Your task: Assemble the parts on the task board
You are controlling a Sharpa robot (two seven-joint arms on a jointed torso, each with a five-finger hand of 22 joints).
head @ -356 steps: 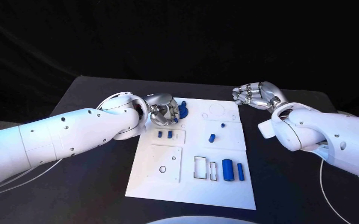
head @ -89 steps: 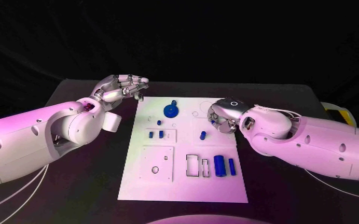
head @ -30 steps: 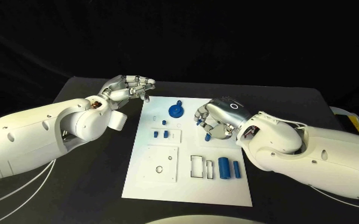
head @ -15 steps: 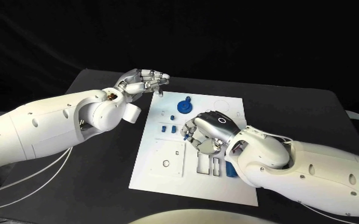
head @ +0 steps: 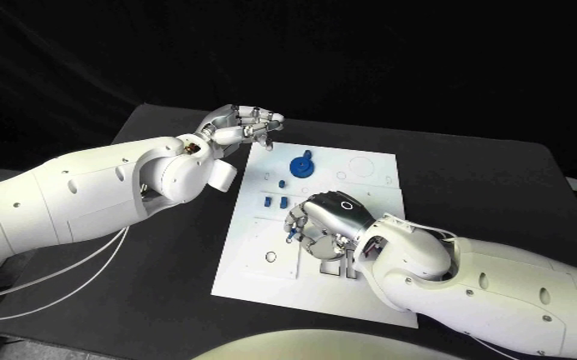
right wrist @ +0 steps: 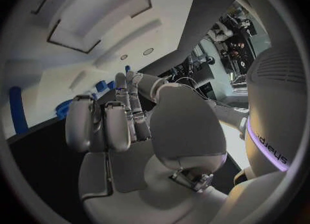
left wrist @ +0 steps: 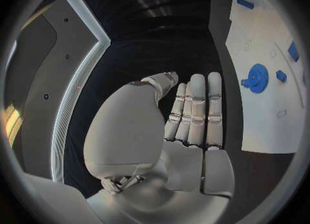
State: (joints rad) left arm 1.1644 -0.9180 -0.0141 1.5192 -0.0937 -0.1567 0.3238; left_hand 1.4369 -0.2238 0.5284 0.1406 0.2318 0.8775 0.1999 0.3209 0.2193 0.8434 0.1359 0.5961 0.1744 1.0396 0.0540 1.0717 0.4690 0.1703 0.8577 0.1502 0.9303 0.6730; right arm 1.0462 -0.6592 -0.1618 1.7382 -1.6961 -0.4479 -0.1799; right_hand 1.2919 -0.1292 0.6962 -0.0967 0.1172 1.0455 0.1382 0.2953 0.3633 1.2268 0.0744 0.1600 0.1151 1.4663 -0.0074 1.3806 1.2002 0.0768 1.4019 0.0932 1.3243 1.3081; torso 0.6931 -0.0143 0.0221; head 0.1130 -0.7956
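Hovering right hand (head: 323, 225) mid-board (head: 361, 168)

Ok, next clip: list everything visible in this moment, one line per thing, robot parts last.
table: one, black, under everything.
task board: one, white, middle of the table, with outlined recesses.
blue gear: one, blue, far end of the board.
small blue parts: two upright side by side on the board's left half, with another small piece just beyond them; others may be hidden under the right hand.
left hand: silver, fingers curled, holding nothing visible, by the board's far left corner.
right hand: silver, over the middle of the board, fingers down; it holds a small blue part between its fingertips.
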